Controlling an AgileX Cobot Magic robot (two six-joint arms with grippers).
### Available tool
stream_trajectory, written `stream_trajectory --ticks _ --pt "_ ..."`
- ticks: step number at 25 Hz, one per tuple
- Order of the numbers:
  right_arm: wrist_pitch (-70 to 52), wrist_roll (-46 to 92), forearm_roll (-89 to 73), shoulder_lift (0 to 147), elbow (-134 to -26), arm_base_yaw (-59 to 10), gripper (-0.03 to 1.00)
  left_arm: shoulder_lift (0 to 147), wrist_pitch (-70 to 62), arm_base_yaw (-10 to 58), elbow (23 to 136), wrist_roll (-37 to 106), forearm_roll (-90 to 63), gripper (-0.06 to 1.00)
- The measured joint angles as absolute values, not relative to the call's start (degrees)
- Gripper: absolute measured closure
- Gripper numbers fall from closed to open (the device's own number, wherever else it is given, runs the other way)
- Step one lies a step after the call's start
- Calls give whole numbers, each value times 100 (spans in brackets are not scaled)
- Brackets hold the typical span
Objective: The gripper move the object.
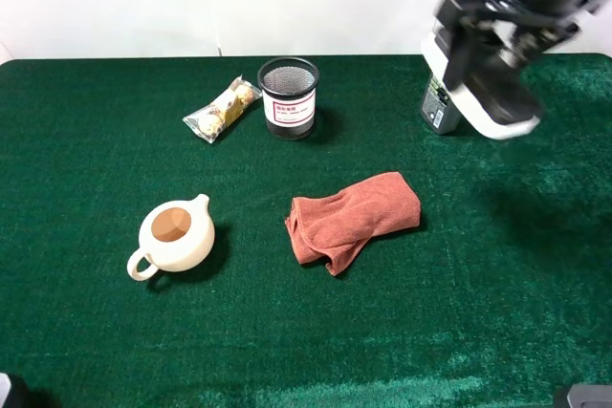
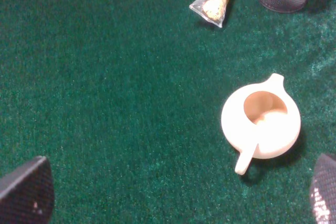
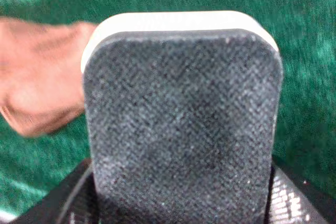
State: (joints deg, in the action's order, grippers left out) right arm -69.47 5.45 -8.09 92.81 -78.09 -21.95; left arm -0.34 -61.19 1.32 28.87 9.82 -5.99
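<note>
Right wrist view: the right tool (image 3: 184, 208) clamps the board eraser (image 3: 181, 119) above the green worktop (image 3: 310, 51); the left tool (image 2: 176, 195) stands with fingers (image 2: 26, 195) wide apart.

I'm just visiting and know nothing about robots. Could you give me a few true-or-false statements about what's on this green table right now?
1. The right gripper is clamped on the board eraser. True.
2. The orange cloth is stuffed inside the mesh cup. False: it lies crumpled on the table, apart from the cup.
3. The teapot has its lid on. False: its top is open, with no lid on it.
4. The left gripper is open and holds nothing. True.
5. The snack packet lies right beside the mesh cup. True.
</note>
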Motion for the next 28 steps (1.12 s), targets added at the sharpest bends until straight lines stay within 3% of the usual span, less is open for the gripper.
stream_trajectory --ticks 13,28 --pt "-6853 282 -922 10734 -9505 -2500 51 -34 -6119 132 2887 982 -599 -5" --pt "-5323 200 -1278 11730 -9890 -2500 51 -34 -6119 132 2887 982 -599 -5"
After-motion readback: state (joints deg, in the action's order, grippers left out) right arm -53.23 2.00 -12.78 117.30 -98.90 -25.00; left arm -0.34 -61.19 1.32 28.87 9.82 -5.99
